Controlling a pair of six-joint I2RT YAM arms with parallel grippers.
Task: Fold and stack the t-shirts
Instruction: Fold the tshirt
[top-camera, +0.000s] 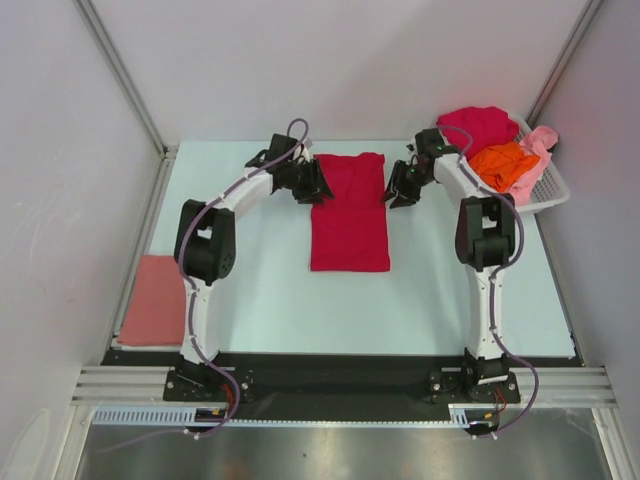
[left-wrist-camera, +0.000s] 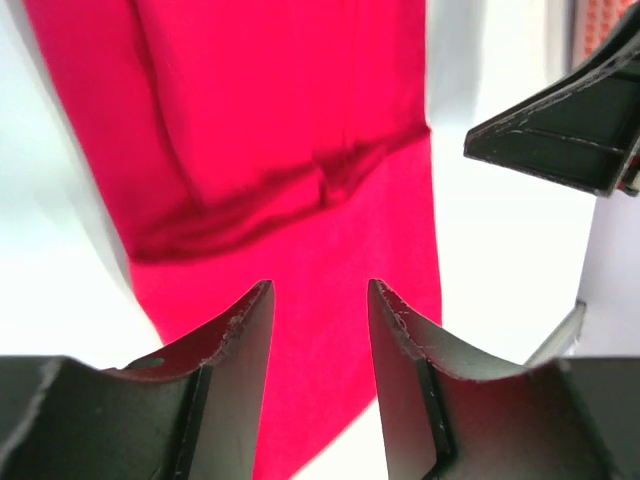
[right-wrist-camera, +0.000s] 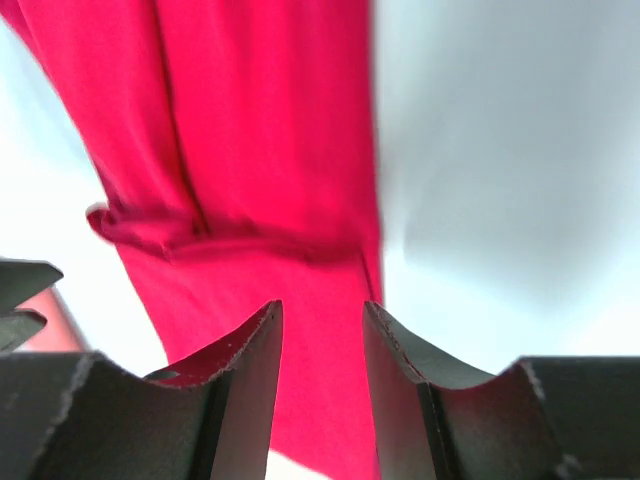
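Nearby, basket (top-camera: 556, 189) holds orange shirt (top-camera: 503, 165), crimson shirt (top-camera: 478, 125).

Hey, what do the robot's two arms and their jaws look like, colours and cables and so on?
Both the left arm and the right arm have white links, bulky black joint housings and black bases. A thin purple-grey cable loops along each. The jaws are matt black, tapering, with straight inner faces and scuffed, pale edges.
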